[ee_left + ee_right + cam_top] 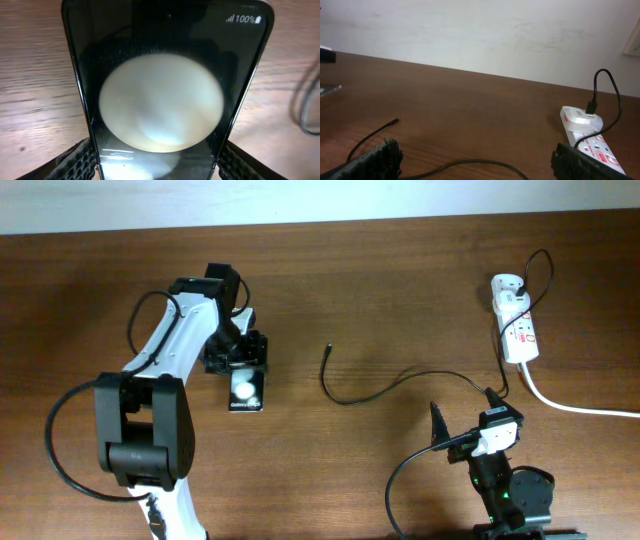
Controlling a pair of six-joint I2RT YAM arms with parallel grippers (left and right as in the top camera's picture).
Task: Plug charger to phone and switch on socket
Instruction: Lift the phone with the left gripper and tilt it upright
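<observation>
The black phone (246, 392) is held up off the wooden table, its screen showing a white round patch. My left gripper (238, 363) is shut on the phone's far end. In the left wrist view the phone (160, 75) fills the frame, and both fingers of the gripper (157, 167) press its side edges. The charger cable (380, 392) curves across the table, its plug tip (327, 348) lying free. Its other end meets the white adapter (507, 284) on the socket strip (518, 330). My right gripper (465, 412) is open and empty above the cable (470, 162).
A thick white cord (580, 408) runs from the strip to the right edge. The right wrist view shows the plug tip (395, 121), the strip (587, 137) and a white wall (480, 35) behind the table's far edge.
</observation>
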